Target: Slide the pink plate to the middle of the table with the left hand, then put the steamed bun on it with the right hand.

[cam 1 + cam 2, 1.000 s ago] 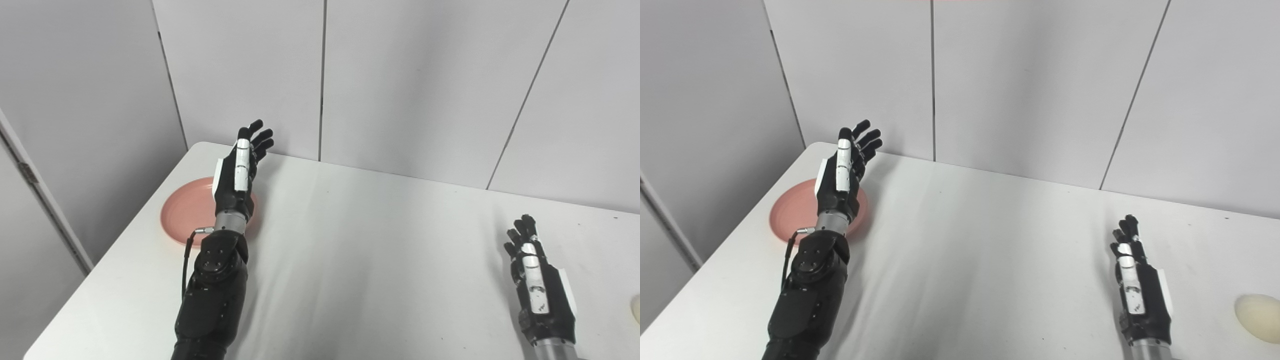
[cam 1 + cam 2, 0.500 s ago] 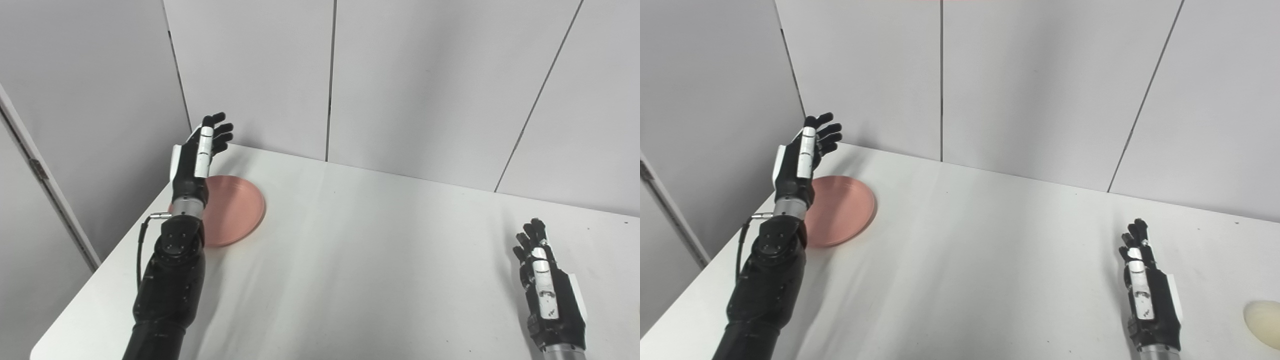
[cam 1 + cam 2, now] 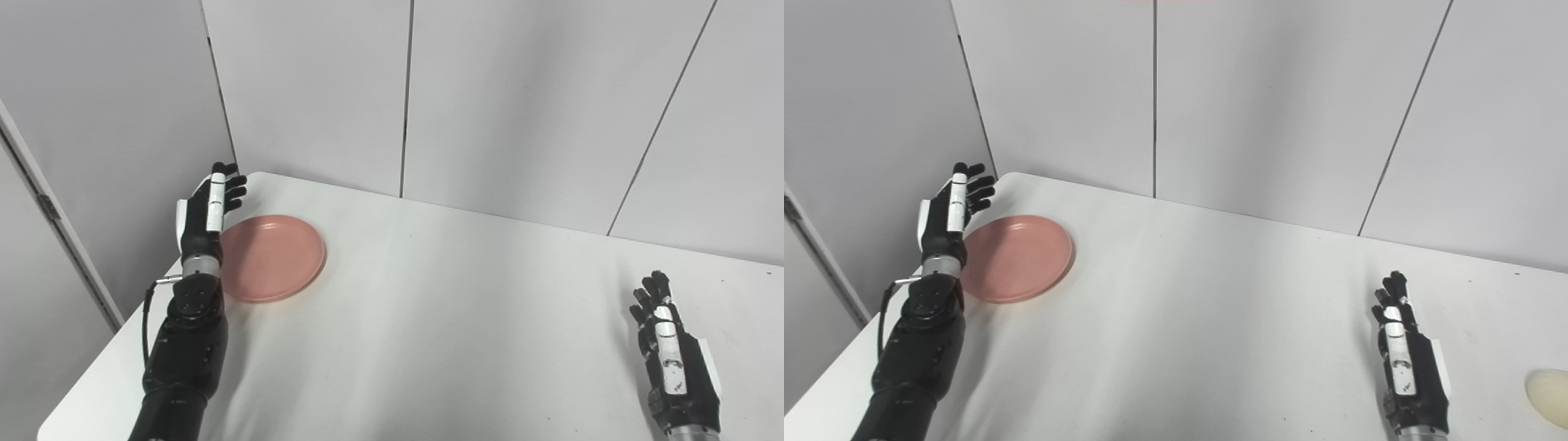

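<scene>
**Plate at far left, bun at the right edge**

Grey wall panels stand behind a white table (image 3: pixel 429 306) whose near edge and right end are cut off by the frame. Near the far-left corner lies the plate (image 3: pixel 275 257), empty, its left rim partly hidden behind the left hand (image 3: pixel 205 214). That hand stands edge-up just left of the plate, fingers spread, holding nothing; whether it touches the rim cannot be told. Far over on the near right, the right hand (image 3: pixel 1409 367) is low over the table, fingers loosely extended and empty, its wrist cut off at the bottom edge. Just right of it, apart from the hand, the bun (image 3: pixel 1548 397) shows only in the right eye view, and only in part, clipped by the right edge. It falls outside the left eye view.
</scene>
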Controlling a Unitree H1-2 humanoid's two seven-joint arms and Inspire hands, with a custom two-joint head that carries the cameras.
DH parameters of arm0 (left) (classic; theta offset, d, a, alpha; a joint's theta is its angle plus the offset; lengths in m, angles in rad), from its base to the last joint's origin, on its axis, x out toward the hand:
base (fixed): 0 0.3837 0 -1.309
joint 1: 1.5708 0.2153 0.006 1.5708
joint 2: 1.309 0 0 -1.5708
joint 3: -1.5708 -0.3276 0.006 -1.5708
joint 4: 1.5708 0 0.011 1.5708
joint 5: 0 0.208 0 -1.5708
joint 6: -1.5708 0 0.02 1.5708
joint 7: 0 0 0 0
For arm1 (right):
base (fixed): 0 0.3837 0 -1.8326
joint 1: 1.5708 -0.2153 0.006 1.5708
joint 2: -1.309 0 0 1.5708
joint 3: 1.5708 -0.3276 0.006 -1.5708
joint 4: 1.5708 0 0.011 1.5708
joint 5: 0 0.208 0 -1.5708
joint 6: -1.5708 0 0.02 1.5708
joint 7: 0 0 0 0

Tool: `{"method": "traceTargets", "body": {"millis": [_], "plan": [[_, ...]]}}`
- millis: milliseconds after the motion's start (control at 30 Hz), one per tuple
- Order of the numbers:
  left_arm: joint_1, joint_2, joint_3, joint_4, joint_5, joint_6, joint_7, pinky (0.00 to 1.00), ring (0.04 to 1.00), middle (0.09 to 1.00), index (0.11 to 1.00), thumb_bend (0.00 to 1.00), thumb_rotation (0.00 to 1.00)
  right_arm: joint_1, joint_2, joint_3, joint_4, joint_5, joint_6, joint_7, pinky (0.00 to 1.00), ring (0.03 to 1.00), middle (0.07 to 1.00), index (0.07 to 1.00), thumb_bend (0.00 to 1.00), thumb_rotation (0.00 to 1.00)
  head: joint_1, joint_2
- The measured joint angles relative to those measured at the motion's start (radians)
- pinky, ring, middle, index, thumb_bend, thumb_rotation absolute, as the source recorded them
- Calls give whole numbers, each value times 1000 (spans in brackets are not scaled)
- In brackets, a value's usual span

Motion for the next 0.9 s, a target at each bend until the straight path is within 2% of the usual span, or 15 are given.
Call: {"method": "traceTargets", "body": {"millis": [67,100,300,700,767,900], "plan": [[0,10,0,3,-1,0,-1,826,809,791,784,604,1000,2,0,0,-3,2,3,0,1000,1000,1000,1000,441,882,3,0],[0,14,0,5,-6,0,-2,842,824,806,798,615,1000,3,1,0,-4,1,4,-1,1000,1000,1000,1000,425,835,3,0],[-1,35,3,52,-17,-1,-11,871,856,834,820,628,1000,5,3,-4,-6,0,4,-7,1000,1000,1000,1000,402,774,6,-2],[0,77,11,113,-56,-27,-38,859,852,840,832,562,1000,6,2,-8,-7,1,4,-7,1000,1000,1000,1000,372,765,6,2],[0,83,3,111,-56,-22,-46,878,874,860,849,563,1000,7,1,-9,-7,0,4,-6,1000,1000,1000,1000,386,763,5,3],[0,83,-25,108,-56,14,-68,906,876,846,835,585,1000,7,2,-9,-7,0,4,-6,1000,1000,1000,1000,371,762,5,3]]}}
